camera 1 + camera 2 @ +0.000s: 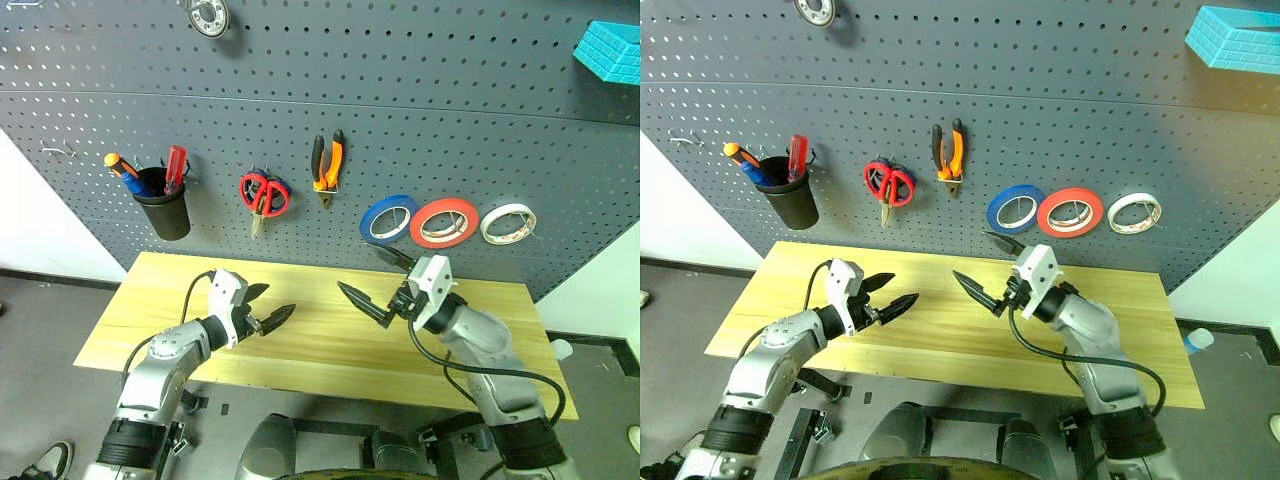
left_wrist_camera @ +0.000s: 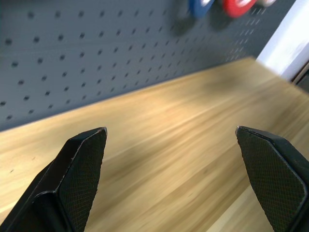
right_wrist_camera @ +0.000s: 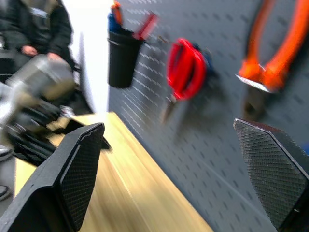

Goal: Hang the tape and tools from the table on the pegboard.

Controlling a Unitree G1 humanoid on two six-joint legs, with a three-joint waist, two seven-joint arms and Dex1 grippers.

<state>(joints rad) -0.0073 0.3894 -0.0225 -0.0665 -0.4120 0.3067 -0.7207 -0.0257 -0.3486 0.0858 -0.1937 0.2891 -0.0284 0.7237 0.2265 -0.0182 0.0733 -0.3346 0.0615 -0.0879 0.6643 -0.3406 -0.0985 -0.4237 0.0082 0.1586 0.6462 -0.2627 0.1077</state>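
The red tape (image 1: 444, 222) hangs on the dark grey pegboard (image 1: 450, 120), between a blue roll (image 1: 388, 218) and a white roll (image 1: 507, 223). Further left hang the orange-and-black pliers (image 1: 327, 165) and the red-handled scissors (image 1: 264, 195). Both grippers hover over the bare wood table (image 1: 330, 350). My left gripper (image 1: 278, 300) is open and holds nothing, low over the table's left half. Open and empty too, my right gripper (image 1: 358, 266) points left, below the pliers and the blue roll. The right wrist view shows the scissors (image 3: 186, 67) and pliers (image 3: 270, 63) beyond its fingers.
A black cup (image 1: 165, 210) holding screwdrivers hangs at the pegboard's left. A round dial (image 1: 208, 15) sits near the top, and a blue bin (image 1: 610, 50) at the upper right. A seated person (image 3: 38, 24) appears past the table's left end.
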